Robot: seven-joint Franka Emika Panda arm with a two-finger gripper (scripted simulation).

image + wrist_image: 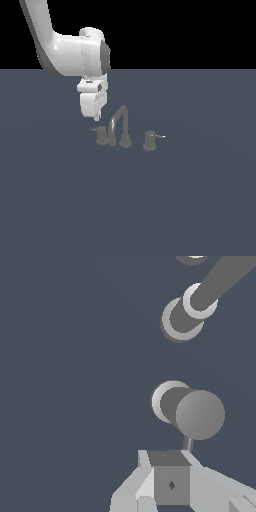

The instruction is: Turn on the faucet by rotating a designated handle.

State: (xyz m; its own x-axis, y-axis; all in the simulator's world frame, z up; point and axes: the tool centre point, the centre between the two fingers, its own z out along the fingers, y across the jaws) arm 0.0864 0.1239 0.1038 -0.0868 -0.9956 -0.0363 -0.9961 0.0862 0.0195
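The faucet [120, 125] is a small dull-grey set with an arched spout [220, 276] on a round base [180, 323]. The handle [102, 135] is the knob on the exterior view's left, with a thin lever [92, 129] sticking out leftward. In the wrist view the handle [200, 415] shows end-on, and its lever [187, 443] runs down to my fingertips. My gripper [96, 118] hangs just above and slightly left of the handle. The gripper [167, 458] has its fingers [171, 481] pressed together, shut, with the tips at the lever's end. Whether they touch the lever I cannot tell.
A twin knob [149, 141] with a rightward lever stands at the exterior view's right of the spout. Everything rests on a flat dark blue-grey surface [190, 210]. The white arm [65, 50] comes in from the upper left of the exterior view.
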